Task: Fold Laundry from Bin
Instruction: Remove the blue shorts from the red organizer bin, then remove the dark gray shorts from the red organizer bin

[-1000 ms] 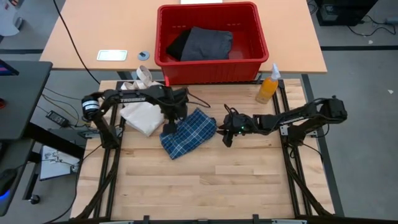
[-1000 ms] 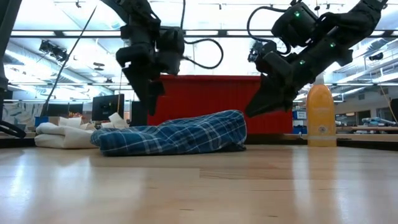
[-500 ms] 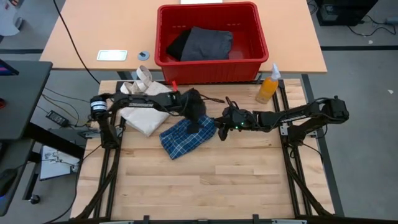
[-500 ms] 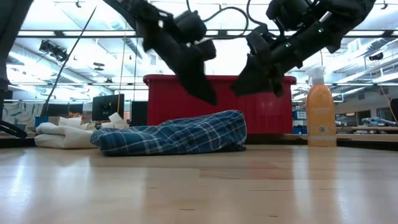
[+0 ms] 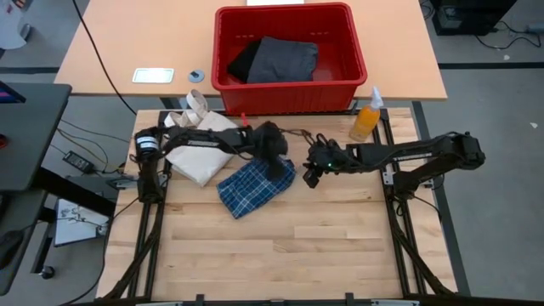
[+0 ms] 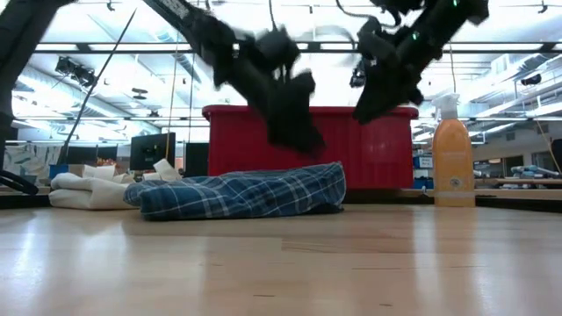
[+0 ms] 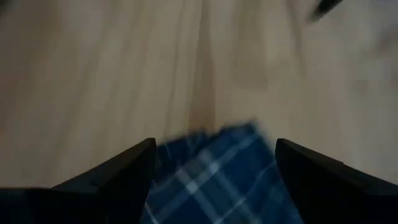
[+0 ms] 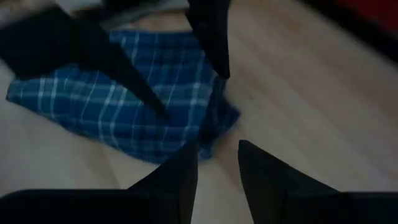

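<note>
Plaid shirt [image 5: 255, 184]: lying folded on the wooden tabletop [image 5: 280, 246], soft, blue-and-white checked.
Left gripper [image 5: 279, 167]: hovering over the shirt's edge, fingers spread wide, holding nothing.
Right gripper [image 5: 311, 176]: hanging just beside the shirt, fingers standing narrowly apart, empty.
High view only: red plastic bin [image 5: 289, 92] showing dark grey laundry [image 5: 282, 59] lying inside.
Low view: bin's wall only.
</note>
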{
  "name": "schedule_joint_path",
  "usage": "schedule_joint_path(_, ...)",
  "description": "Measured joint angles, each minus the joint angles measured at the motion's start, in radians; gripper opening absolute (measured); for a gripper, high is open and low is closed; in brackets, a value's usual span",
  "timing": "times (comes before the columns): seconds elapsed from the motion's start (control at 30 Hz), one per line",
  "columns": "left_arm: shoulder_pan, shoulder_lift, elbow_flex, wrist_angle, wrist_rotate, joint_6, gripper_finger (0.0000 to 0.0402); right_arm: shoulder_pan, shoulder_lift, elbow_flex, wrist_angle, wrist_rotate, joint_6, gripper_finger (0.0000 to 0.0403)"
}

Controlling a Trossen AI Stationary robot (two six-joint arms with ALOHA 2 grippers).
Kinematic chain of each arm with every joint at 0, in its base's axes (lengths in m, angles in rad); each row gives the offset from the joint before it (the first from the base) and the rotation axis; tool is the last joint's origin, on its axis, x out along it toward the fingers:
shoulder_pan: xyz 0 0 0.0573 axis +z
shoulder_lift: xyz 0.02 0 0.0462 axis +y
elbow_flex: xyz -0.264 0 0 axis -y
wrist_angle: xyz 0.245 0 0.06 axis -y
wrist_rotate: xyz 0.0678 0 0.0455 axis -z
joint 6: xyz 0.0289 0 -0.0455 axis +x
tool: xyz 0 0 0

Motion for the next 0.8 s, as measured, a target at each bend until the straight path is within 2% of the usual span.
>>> schedule_joint_path(0.23,0.011,-0.166,0.013,-0.008,-0.069,0.000,0.0334,-0.008,-0.068,0.077,-0.030,0.081,-0.021,0.0125)
schedule_joint_path(0.43,0.053,-0.231,0.013,-0.013,-0.099,-0.036,0.0334,-0.015,-0.112,0.088,0.101,0.073,-0.048,0.0125)
schedule_joint_path(0.63,0.110,-0.273,0.011,-0.012,-0.099,-0.179,0.0334,-0.013,-0.138,0.090,0.263,-0.015,-0.042,0.0126)
schedule_joint_path(0.8,0.141,-0.296,0.011,0.027,-0.098,-0.230,0.0334,-0.013,-0.134,0.090,0.282,-0.097,0.052,0.0126)
